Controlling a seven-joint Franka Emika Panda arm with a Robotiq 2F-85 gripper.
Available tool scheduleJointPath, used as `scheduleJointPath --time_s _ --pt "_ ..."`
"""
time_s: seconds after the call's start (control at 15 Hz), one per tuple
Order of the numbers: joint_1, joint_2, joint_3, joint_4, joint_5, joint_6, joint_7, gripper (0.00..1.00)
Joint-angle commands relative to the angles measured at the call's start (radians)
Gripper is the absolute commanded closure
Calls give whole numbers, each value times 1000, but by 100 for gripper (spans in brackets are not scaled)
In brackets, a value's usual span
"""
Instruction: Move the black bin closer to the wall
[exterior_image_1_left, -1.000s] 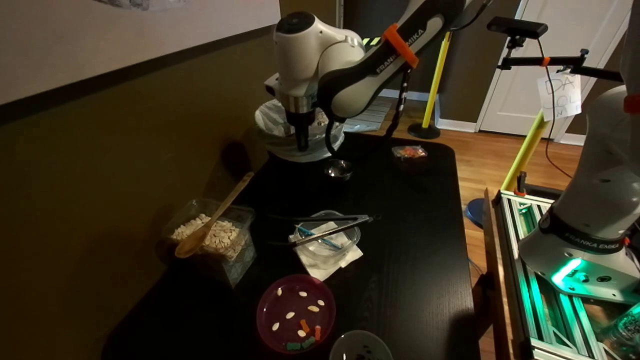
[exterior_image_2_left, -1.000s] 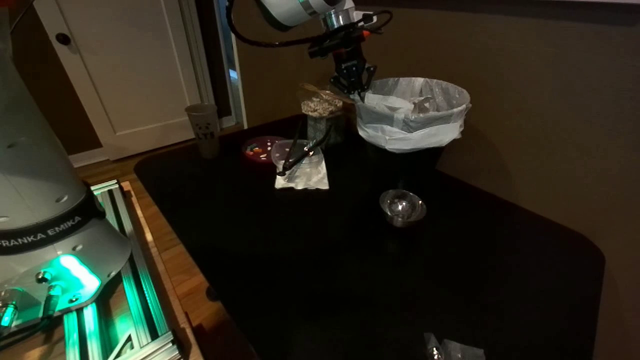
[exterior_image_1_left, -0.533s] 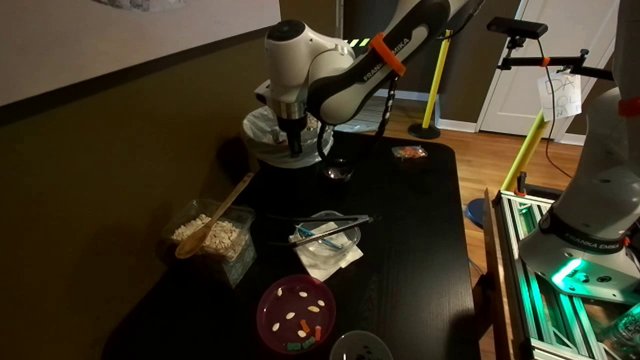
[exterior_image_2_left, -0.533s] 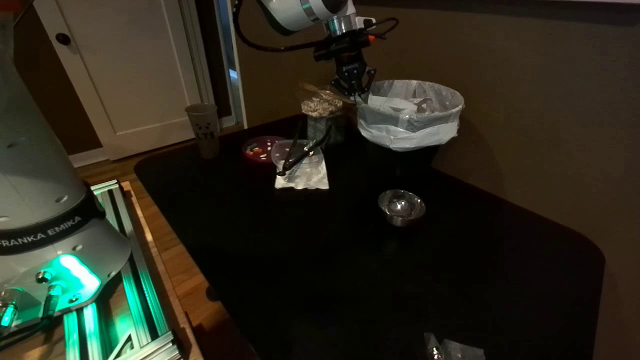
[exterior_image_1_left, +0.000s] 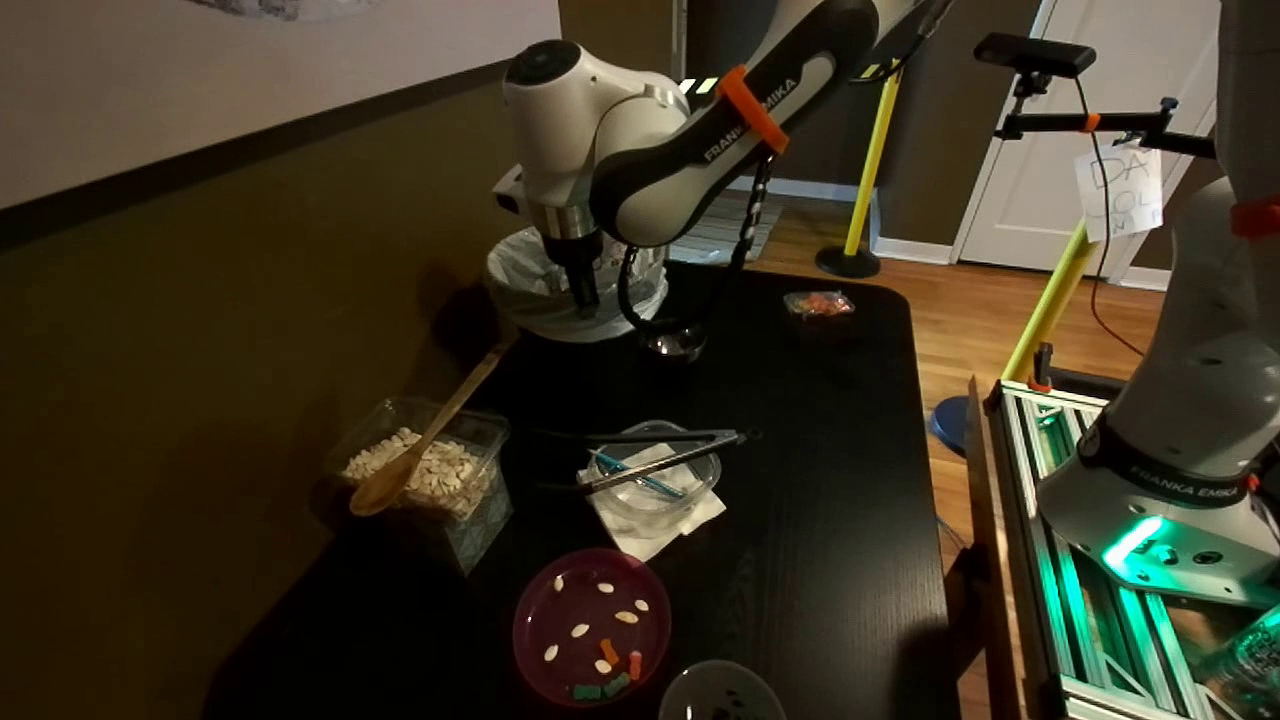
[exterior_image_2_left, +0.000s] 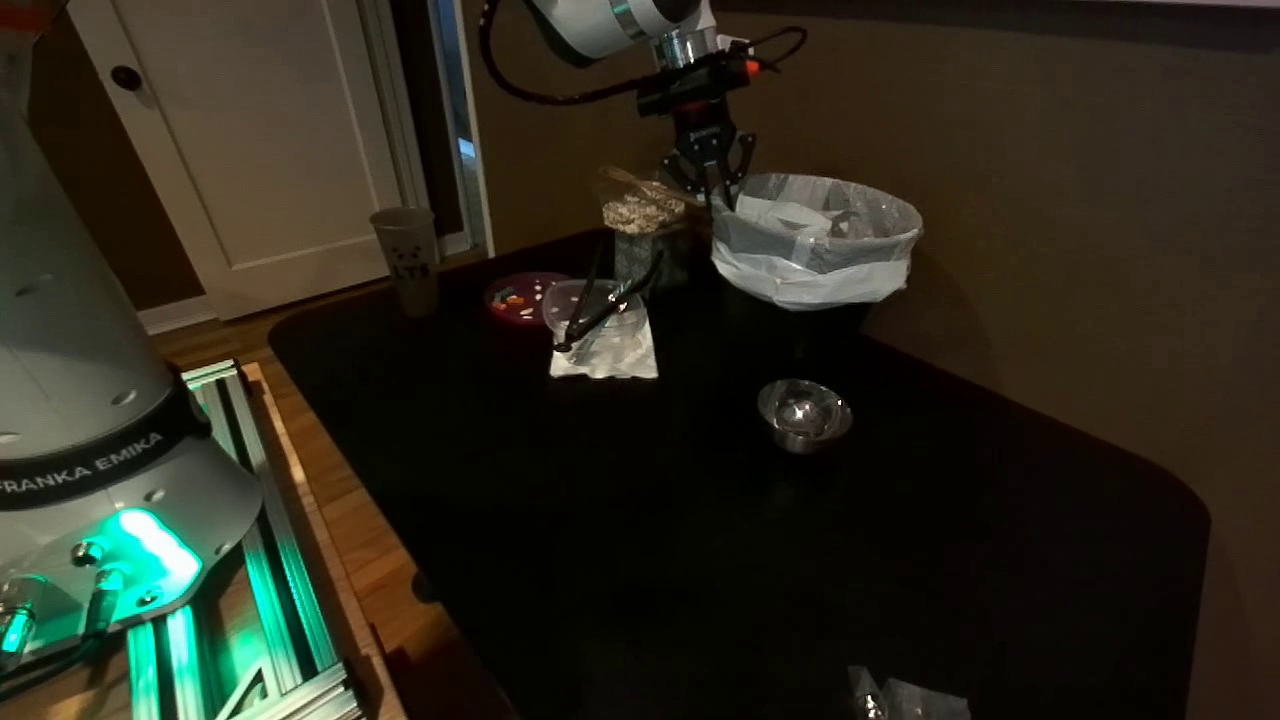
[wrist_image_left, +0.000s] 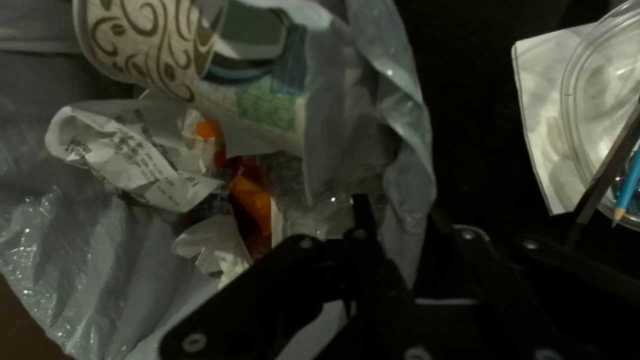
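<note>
The black bin (exterior_image_2_left: 810, 325) stands on the black table beside the brown wall (exterior_image_2_left: 1080, 250). A whitish plastic liner is folded over its rim; it also shows in the other exterior picture (exterior_image_1_left: 590, 328). In the wrist view the lined rim (wrist_image_left: 410, 150) passes between my fingers, one inside the bin and one outside. My gripper (wrist_image_left: 400, 207) is partly open around the rim, with a gap at the tips. It points down at the bin's near side in one exterior view and at its left side in the other. The bin's lower body is dark and hard to see.
A small metal bowl (exterior_image_2_left: 805, 415) stands near the bin. A clear box of pumpkin seeds with a wooden spoon (exterior_image_1_left: 430, 465) stands along the wall. Tongs (exterior_image_1_left: 670, 460) lie over a clear container on a napkin. A purple plate (exterior_image_1_left: 535, 650) lies farther along.
The bin and my gripper have shifted together, leftward in one exterior view. Over the last half second the bin's rim sits lower and the fingers look farther apart.
</note>
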Motion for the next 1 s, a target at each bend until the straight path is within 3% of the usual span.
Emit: scheduleJointPath --time_s 0.0,0.33,0.93 --pt "-14 -7 12 22 27 -6 -37 40" --pt "-19 -137 23 -50 77 -39 -30 2" --pt "-55 -348 6 -173 205 66 121 0"
